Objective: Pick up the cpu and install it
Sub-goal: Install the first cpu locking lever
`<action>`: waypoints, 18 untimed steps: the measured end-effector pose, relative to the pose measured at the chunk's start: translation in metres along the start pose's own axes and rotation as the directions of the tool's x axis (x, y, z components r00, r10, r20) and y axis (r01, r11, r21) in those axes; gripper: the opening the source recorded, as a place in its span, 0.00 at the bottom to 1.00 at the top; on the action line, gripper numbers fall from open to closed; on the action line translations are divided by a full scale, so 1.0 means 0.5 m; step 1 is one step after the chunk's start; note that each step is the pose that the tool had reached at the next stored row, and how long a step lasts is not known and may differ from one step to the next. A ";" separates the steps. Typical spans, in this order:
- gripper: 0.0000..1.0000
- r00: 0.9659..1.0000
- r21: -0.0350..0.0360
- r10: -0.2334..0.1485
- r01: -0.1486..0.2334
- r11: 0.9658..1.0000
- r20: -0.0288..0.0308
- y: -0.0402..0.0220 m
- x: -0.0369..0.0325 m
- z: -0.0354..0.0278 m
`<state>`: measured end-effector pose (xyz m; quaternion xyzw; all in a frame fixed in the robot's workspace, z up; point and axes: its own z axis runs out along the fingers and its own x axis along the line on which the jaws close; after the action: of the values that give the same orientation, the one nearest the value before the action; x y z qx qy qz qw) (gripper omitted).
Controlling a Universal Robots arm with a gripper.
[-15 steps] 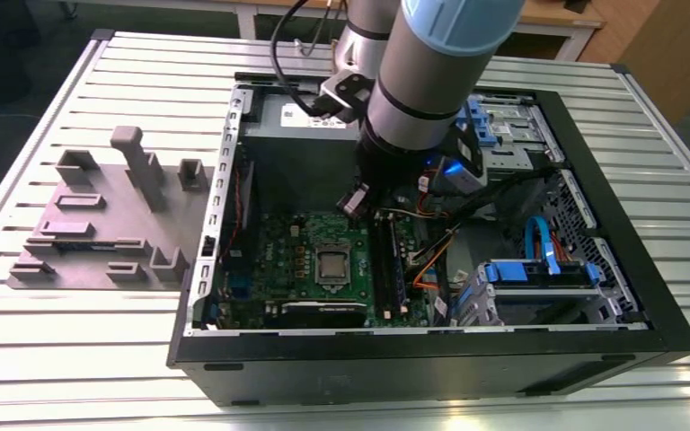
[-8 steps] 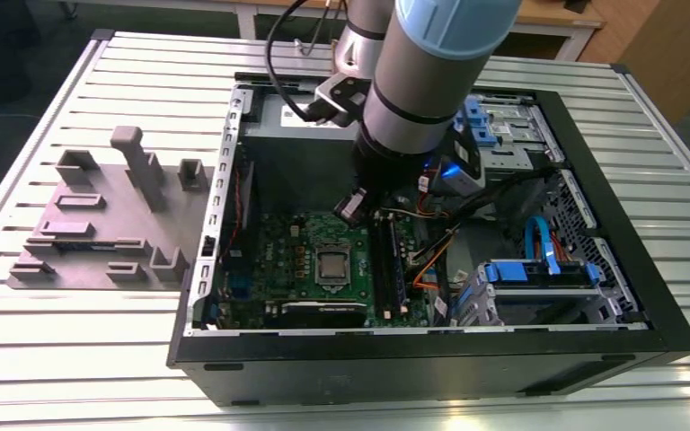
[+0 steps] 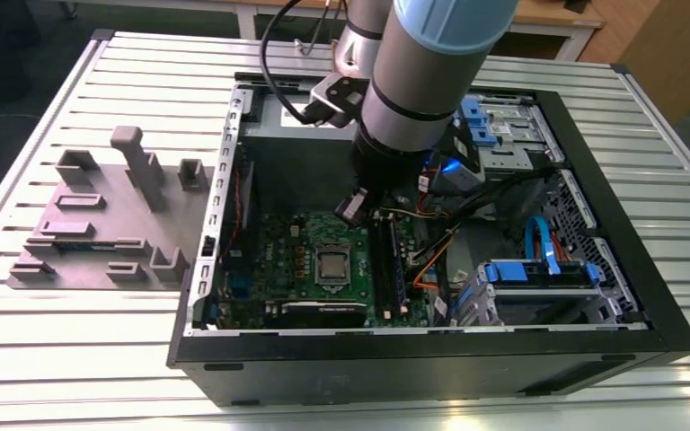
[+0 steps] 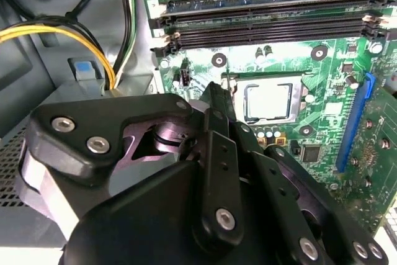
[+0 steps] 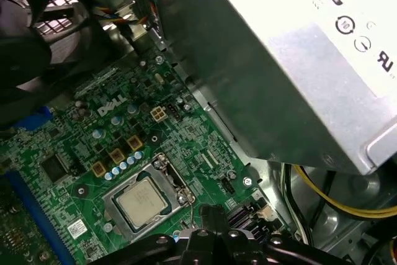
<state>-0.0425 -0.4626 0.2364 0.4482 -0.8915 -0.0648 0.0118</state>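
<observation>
Your cpu [image 3: 331, 267] lies flat in the socket near the middle of the green motherboard [image 3: 285, 260]. It is a small silvery square with a thin pale rim, ringed by the socket frame [image 5: 173, 184] of bright metal. You see it in both wrist views [image 4: 268, 100] [image 5: 141, 202].

The gripper [image 3: 354, 209] hangs inside the open computer case [image 3: 441, 368], above the board. It is near the socket but apart from the cpu. In the second wrist view its black, bolted linkage fills the foreground [image 4: 214, 94] [image 5: 211, 214]. The pincer is clenched, and nothing is seen in its grasp.

Watch what crowds it:
- The long black memory slots [image 4: 267, 23] run along one side of the socket.
- A blue expansion slot [image 4: 355, 122] lies on the far side of the socket from the gripper.
- Yellow cables [image 4: 62, 31] loop over the bare grey case floor, off the board's edge.
- In the first wrist view, the power supply [image 5: 279, 60], a big dull grey box, overhangs one edge of the board.
- A dark round fan [image 5: 25, 35] sits at another corner of the board.

The pale blue and grey arm [image 3: 429, 63] comes down over the case's rear wall. The case rests on a ribbed metal bench [image 3: 82, 359]. A grey fixture block [image 3: 93, 229] with upright pegs stands just beside the case, toward the exterior view's left.
</observation>
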 end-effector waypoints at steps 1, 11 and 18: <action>0.11 1.000 0.000 -0.001 0.001 1.000 0.000 0.000 0.000 0.000; 0.11 1.000 0.001 -0.001 0.001 1.000 0.000 0.000 0.001 0.000; 0.11 1.000 0.000 -0.010 0.010 1.000 -0.001 0.000 0.001 0.000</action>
<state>-0.0427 -0.4632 0.2365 0.4528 -0.8892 -0.0646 0.0117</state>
